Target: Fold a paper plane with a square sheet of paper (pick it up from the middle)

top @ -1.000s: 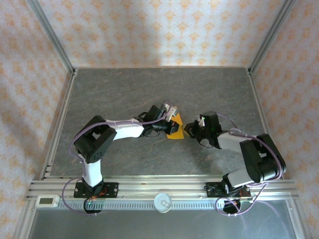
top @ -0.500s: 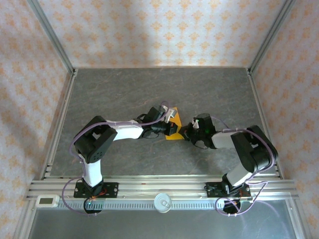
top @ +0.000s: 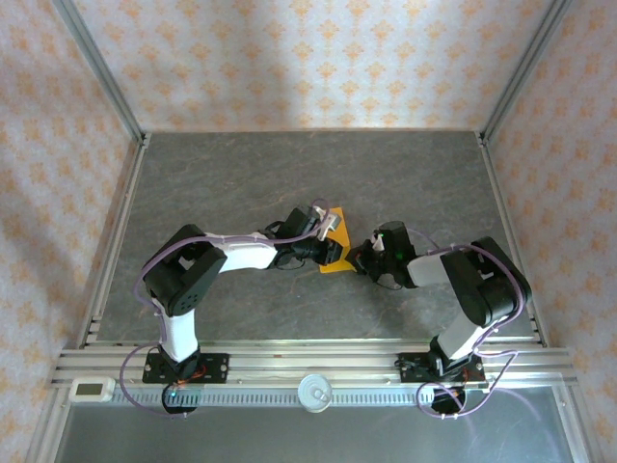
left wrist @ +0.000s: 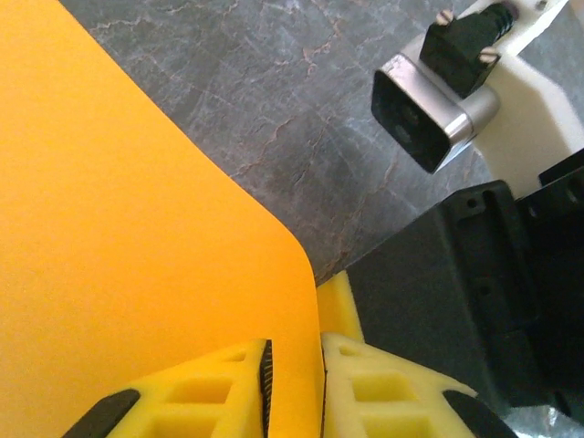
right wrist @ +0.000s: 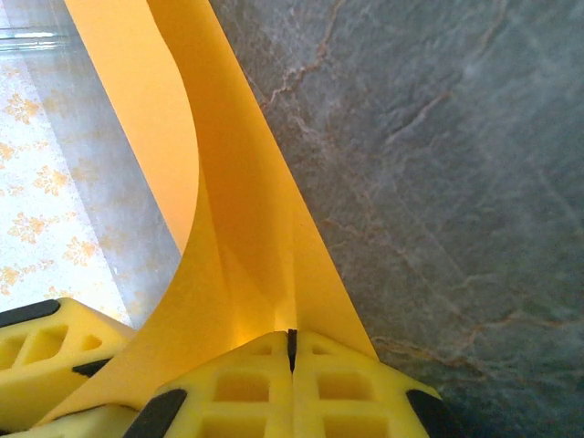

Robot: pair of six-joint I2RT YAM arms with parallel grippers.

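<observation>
Two pincers meet at the orange paper (top: 334,264) over the table (top: 241,174), mid-fold. My right pincer (right wrist: 292,351) is clenched on its creased edge; whether my left pincer (left wrist: 294,365) grips it, I cannot tell. Next, that crease needs flattening.

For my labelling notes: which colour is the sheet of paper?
Plain bright orange. The sheet of paper shows best in the left wrist view.

The left arm (top: 241,253) lay stretched low toward the right, its jaws slightly parted, with a narrow gap between the yellow pads (left wrist: 374,388). The right arm (top: 453,275) folded back toward the left, its jaws pressed tight together on the orange paper (right wrist: 237,228). The two wrists nearly met.
</observation>
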